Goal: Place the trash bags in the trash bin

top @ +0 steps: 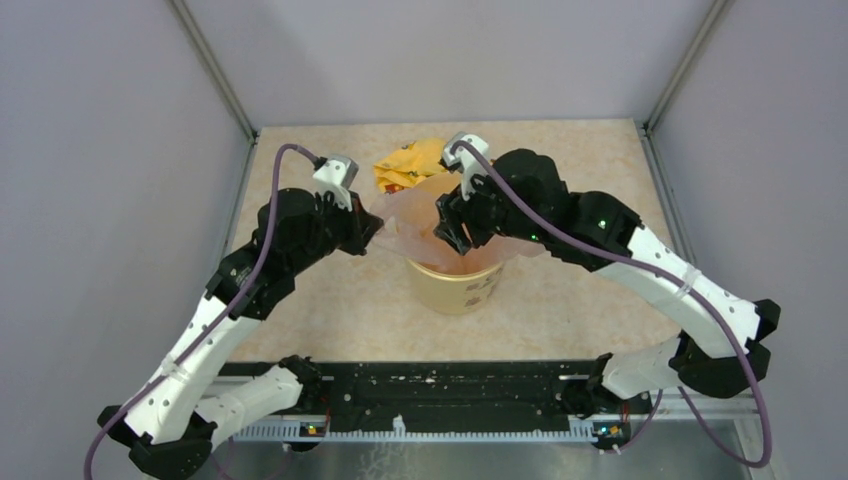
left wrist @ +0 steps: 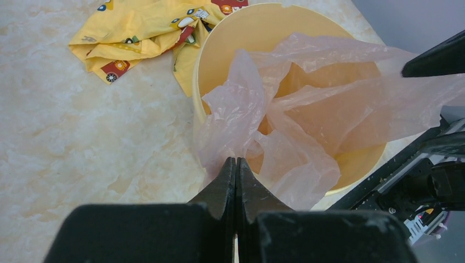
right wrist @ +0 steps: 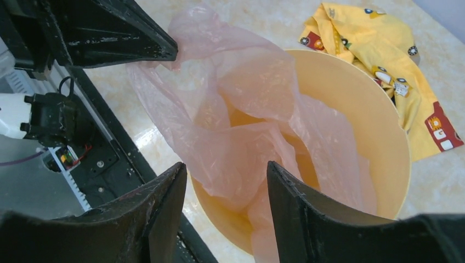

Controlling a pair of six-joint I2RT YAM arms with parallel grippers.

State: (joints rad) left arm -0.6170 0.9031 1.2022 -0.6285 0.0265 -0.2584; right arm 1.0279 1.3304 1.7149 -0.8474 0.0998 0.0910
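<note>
The trash bag, thin pale pink plastic, is draped over and partly inside the small pale yellow trash bin. My left gripper is shut on the bag's edge just left of the bin and holds it stretched up. In the left wrist view the shut tips pinch the bag at the bin's rim. My right gripper hangs open over the bin, its fingers either side of a fold of the bag without closing on it.
A crumpled yellow printed cloth lies on the table just behind the bin, also seen in the left wrist view and the right wrist view. The black rail with the arm bases runs along the near edge.
</note>
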